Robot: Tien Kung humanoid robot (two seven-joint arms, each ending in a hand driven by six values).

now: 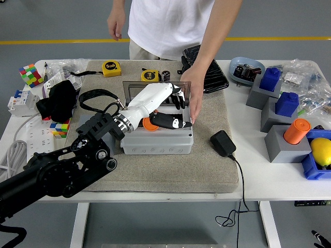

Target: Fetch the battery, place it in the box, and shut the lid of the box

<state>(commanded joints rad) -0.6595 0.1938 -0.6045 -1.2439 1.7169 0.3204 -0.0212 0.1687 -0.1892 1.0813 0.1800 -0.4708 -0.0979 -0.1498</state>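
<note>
Orange cylindrical battery [150, 123] lies under my white left hand [158, 106] inside the grey plastic box [158, 142]; my fingers [177, 98] spread loosely, gripping nothing. A person's hand [191, 95] steadies the box's right side.

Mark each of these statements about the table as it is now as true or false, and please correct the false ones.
1. The left hand is over the open grey box. True.
2. The lid of the box is closed. False: it stands open at the box's far side.
3. A person's hand is at the right side of the box. True.
4. The orange battery lies on the mat outside the box. False: it shows under the left hand, at the box.
5. Two yellow tape measures lie beyond the box. True.
6. The right hand is holding the box. False: no right hand is in view.
</note>
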